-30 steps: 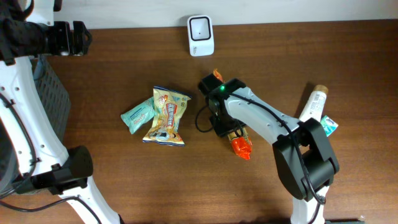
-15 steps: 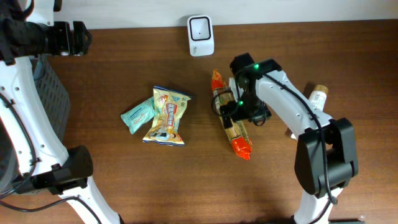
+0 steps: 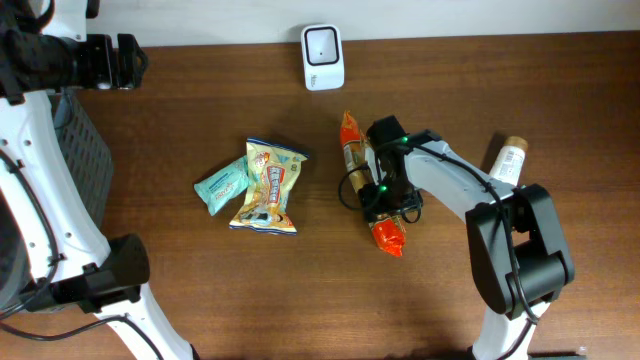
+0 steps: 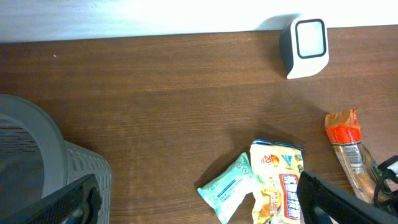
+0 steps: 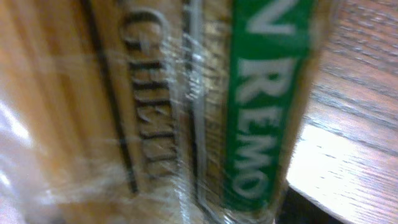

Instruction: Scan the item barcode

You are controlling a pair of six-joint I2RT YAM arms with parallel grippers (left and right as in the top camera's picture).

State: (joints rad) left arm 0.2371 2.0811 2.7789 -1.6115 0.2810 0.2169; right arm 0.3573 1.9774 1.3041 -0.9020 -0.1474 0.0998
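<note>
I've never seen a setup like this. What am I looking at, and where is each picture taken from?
These are two robot arms at a wooden table, each ending in a two-finger gripper. One picture looks down from above; the other two come from small cameras on the arms' wrists. On the table lie a white scanner, a spaghetti pack, a yellow snack bag, a teal packet and a bottle. A grey basket stands at the left. The left gripper hangs open, holding nothing. The right gripper is down on the spaghetti pack, so close that its camera sees mostly wrapper. Whether it grips the pack I cannot tell.
</note>
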